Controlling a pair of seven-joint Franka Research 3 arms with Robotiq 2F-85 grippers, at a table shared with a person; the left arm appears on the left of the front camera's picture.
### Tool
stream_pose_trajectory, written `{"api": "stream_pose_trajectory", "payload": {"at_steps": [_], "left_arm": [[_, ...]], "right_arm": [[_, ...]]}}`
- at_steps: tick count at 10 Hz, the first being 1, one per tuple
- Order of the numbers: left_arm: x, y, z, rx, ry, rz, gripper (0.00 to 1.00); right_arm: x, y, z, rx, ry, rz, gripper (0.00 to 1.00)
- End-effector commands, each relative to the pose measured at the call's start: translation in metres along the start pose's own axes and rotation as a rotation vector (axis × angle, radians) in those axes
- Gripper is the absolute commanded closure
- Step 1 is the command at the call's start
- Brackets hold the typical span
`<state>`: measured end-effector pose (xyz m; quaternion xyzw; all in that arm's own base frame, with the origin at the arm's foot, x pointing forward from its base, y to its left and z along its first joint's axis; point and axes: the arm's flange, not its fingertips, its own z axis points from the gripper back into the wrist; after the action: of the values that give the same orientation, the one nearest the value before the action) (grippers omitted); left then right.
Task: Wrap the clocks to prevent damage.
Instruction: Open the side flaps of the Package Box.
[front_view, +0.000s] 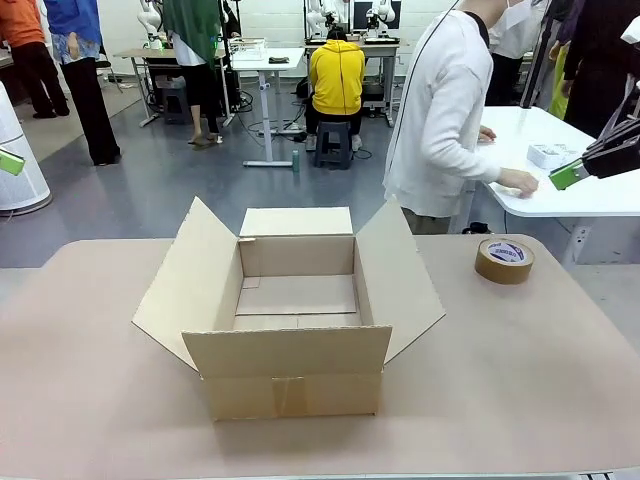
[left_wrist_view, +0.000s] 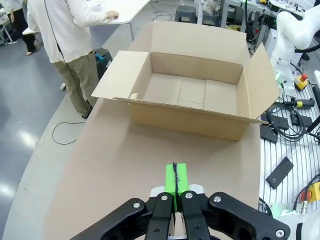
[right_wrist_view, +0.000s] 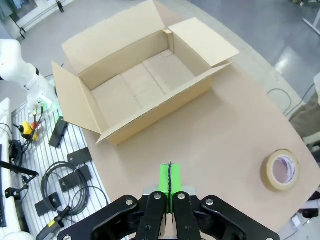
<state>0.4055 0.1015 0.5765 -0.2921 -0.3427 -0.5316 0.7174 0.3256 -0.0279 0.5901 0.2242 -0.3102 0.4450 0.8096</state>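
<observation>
wrapping looks unstarted: the open brown cardboard box (front_view: 295, 300) sits empty on the beige surface (front_view: 520, 380), a brown packing-tape roll (front_view: 504, 260) at its two o'clock. left pincer (left_wrist_view: 175, 182) and right pincer (right_wrist_view: 170, 182) are pressed closed, holding nothing. where the clocks are, i cannot tell.

A brown cardboard box (front_view: 295, 385) is set in the middle of the bench (front_view: 500, 380), flaps opened out. A brown tape roll (front_view: 504, 261) is laid flat to its right.
</observation>
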Motion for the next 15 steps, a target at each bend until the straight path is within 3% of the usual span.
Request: {"api": "stream_pose_trajectory", "payload": {"at_steps": [1, 5, 6, 10, 12, 13, 15], "left_arm": [[-0.001, 0.002, -0.003, -0.021, -0.016, 0.007, 1.0], [-0.002, 0.002, -0.003, -0.014, -0.002, 0.008, 1.0], [0.013, 0.004, -0.015, -0.069, 0.032, -0.017, 1.0], [0.125, -0.017, -0.067, 0.011, 0.287, 0.133, 1.0], [0.172, -0.035, -0.11, -0.071, 0.507, 0.39, 1.0], [0.186, -0.037, -0.126, -0.057, 0.565, 0.497, 1.0], [0.197, -0.045, -0.156, 0.033, 0.652, 0.589, 1.0]], "right_arm": [[-0.001, -0.002, -0.001, 0.008, -0.003, -0.003, 1.0], [-0.001, -0.002, -0.001, 0.008, -0.003, -0.003, 1.0], [-0.001, -0.001, 0.0, 0.0, 0.002, -0.005, 0.99], [0.111, 0.056, -0.085, -0.164, 0.301, -0.327, 0.99], [0.162, 0.09, -0.127, -0.219, 0.436, -0.464, 0.99], [0.179, 0.1, -0.146, -0.23, 0.49, -0.497, 0.99], [0.2, 0.11, -0.179, -0.284, 0.518, -0.604, 0.99]]}}
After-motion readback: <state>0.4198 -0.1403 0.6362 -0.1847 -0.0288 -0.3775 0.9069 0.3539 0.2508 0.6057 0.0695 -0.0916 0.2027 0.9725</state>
